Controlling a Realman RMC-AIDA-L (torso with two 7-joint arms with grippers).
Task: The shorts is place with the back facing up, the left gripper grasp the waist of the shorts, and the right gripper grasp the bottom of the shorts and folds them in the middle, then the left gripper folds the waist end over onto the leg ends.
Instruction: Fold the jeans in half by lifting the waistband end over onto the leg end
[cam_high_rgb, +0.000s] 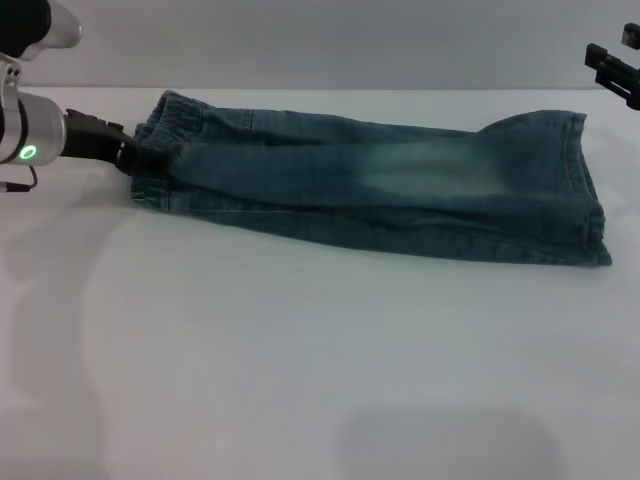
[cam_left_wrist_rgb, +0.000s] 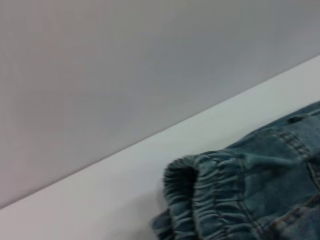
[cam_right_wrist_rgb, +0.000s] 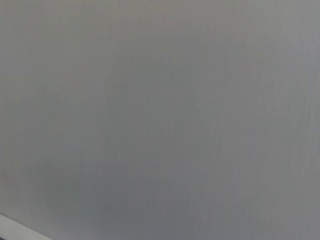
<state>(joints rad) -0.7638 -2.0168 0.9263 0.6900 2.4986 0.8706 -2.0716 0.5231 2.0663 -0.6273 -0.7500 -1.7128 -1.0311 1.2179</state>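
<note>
White, smooth and matte, the table (cam_high_rgb: 300, 380) is seen to fill the near part of the head view, backed by a plain grey wall (cam_high_rgb: 330, 40). Across its far half the shorts (cam_high_rgb: 380, 185) are laid lengthwise, already folded in the middle into a long narrow band of faded blue-green denim, paler and more worn toward the centre. The waist end (cam_high_rgb: 165, 145), a ruffled, gathered elastic band, is turned to the left; in the left wrist view its puckered ridges (cam_left_wrist_rgb: 210, 200) and stitched seams are shown at close range, lifted slightly into a rounded lip. The leg ends (cam_high_rgb: 585, 190) are spread wider at the right, finished with straight double-stitched hems. The left gripper (cam_high_rgb: 128, 155), a black claw on a silver-white cylinder lit green, is pinched on the waistband edge. The right gripper (cam_high_rgb: 612, 68) is held raised at the upper right, well apart from the cloth; its fingers are partly spread.
</note>
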